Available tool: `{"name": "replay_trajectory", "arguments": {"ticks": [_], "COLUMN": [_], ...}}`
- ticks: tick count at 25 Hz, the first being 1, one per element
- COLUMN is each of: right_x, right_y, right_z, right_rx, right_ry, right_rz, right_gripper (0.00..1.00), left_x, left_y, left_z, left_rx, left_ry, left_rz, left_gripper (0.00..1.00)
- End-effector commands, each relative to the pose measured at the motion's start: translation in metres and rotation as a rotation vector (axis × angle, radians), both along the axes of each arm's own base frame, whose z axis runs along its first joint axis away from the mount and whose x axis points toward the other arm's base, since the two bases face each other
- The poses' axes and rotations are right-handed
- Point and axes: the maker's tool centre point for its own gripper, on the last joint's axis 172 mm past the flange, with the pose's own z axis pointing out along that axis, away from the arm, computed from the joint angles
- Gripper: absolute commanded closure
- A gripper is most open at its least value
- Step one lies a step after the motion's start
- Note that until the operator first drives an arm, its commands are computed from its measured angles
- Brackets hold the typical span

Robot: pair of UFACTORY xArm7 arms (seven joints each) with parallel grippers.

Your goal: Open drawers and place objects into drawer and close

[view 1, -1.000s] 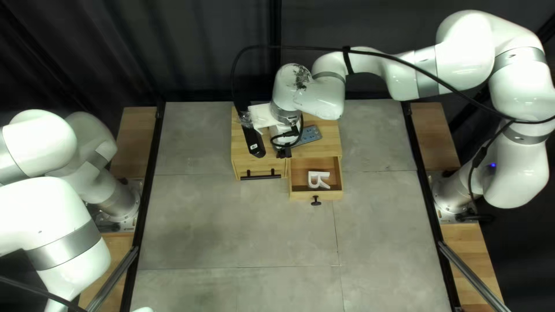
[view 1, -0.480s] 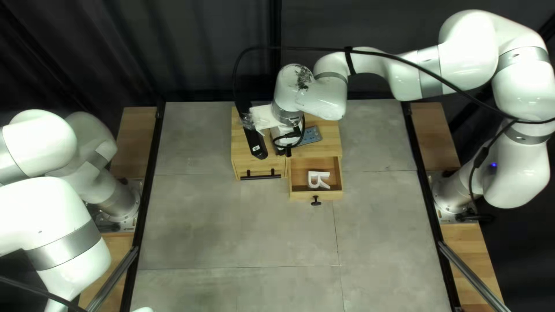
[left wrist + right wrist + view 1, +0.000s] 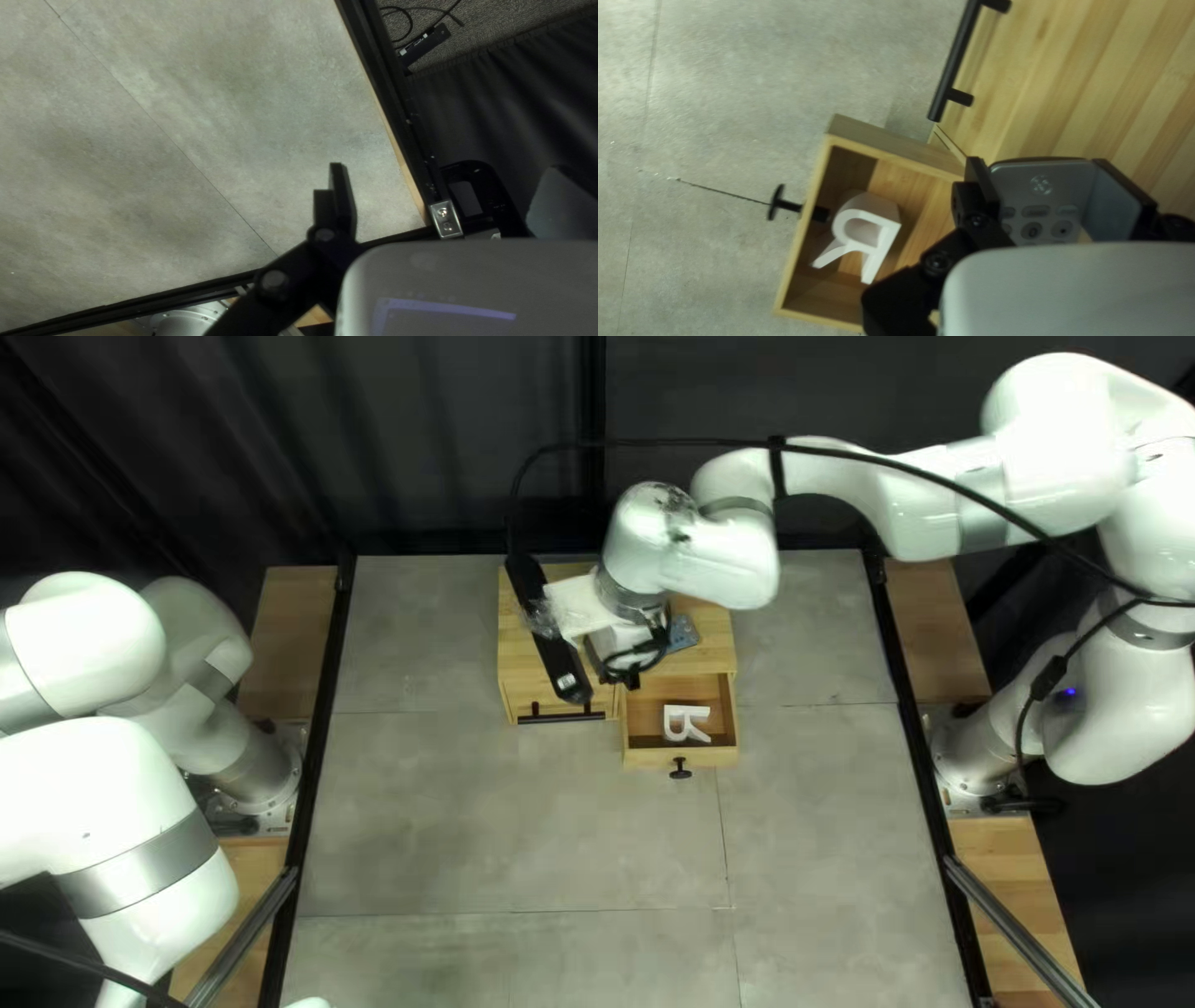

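A grey remote (image 3: 1033, 214) is clamped between both fingers of the right end effector (image 3: 1036, 163), the nearer; just beside it lies the open drawer (image 3: 881, 140), a white letter block (image 3: 884, 242) inside. The left end effector (image 3: 445, 174), fingers apart, hangs well apart. The top left view hides the grip.

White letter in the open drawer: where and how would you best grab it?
I'd come straight down from above and pinch the white letter across its straight stem, one finger on its outer side, the other between the two legs. The drawer walls surround it, and that stem looks flat-sided, while the rounded bowl might slip.
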Motion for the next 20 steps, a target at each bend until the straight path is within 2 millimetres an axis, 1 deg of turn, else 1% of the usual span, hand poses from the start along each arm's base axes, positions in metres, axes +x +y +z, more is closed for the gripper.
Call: {"name": "replay_trajectory", "arguments": {"ticks": [1, 2, 3, 4, 5, 8, 12, 15, 20], "right_x": [-0.011, -0.013, -0.014, -0.015, -0.015, -0.012, -0.011, -0.010, -0.007], "right_y": [0.045, 0.053, 0.056, 0.065, 0.067, 0.084, 0.088, 0.095, 0.105], "right_z": [0.007, 0.003, 0.001, -0.003, -0.005, -0.010, -0.010, -0.007, -0.007], "right_rx": [-0.042, -0.047, -0.050, -0.057, -0.061, -0.094, -0.133, -0.164, -0.204], "right_ry": [-0.092, -0.103, -0.109, -0.116, -0.118, -0.102, -0.096, -0.116, -0.148], "right_rz": [0.146, 0.182, 0.202, 0.256, 0.280, 0.426, 0.541, 0.580, 0.614], "right_gripper": [0.98, 0.98, 0.98, 0.98, 0.99, 0.99, 1.00, 1.00, 1.00], "left_x": [0.000, 0.000, 0.000, 0.000, 0.000, 0.000, 0.000, 0.000, 0.000], "left_y": [0.000, 0.000, 0.000, 0.000, 0.000, 0.000, 0.000, 0.000, 0.000], "left_z": [0.000, 0.000, 0.000, 0.000, 0.000, 0.000, 0.000, 0.000, 0.000], "left_rx": [0.000, 0.000, 0.000, 0.000, 0.000, 0.000, 0.000, 0.000, 0.000], "left_ry": [0.000, 0.000, 0.000, 0.000, 0.000, 0.000, 0.000, 0.000, 0.000], "left_rz": [0.000, 0.000, 0.000, 0.000, 0.000, 0.000, 0.000, 0.000, 0.000], "left_gripper": [0.00, 0.00, 0.00, 0.00, 0.00, 0.00, 0.00, 0.00, 0.00]}}
